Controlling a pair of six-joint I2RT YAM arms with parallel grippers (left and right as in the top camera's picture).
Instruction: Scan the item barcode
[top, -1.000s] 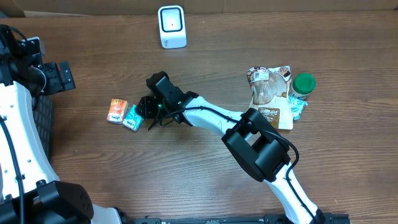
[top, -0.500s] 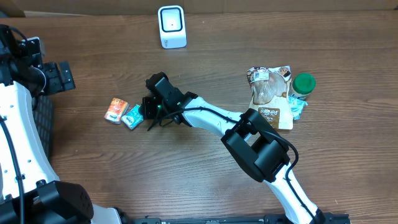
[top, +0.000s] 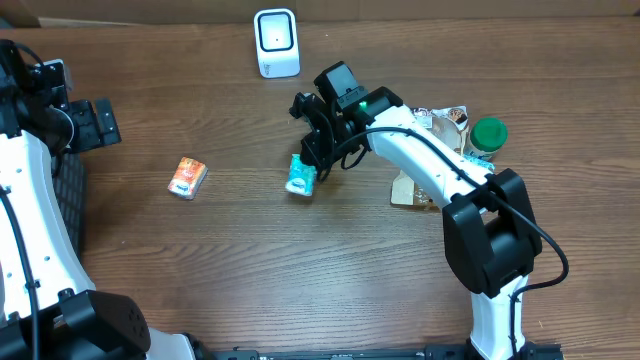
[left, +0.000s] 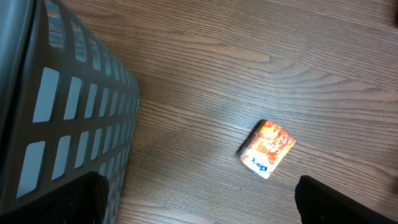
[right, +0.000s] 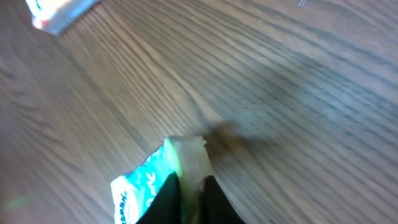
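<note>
Found a dark brown wooden table (top: 200, 260), grain running side to side, bare over most of its width. Noted a tan board (top: 450, 8) along the far edge; saw nothing more of the room.

Recorded a white scanner (top: 276, 43) upright near the far edge, left of middle.

Logged the right gripper (top: 312, 150) reached in toward the middle of the table, jaws pinched narrow on the top edge of a teal packet (top: 301, 176). Confirmed from the right wrist view: black fingers (right: 165, 199) pressed on the packet's crimped end, print blurred. Placed the teal packet below and slightly right of the scanner, well apart from it. Could not tell whether it touched the wood.

Listed an orange packet (top: 186, 177) lying flat and alone on the left part of the table, well apart from the teal one.

Listed at the right, clustered together: a jar (top: 489, 133) with a green lid and a printed pouch (top: 440, 125) beside it, its brown lower end partly under the arm.

Logged the left gripper (left: 199, 183) at the far left, spread wide and holding nothing, above the orange packet and beside a black mesh basket (left: 62, 112).
</note>
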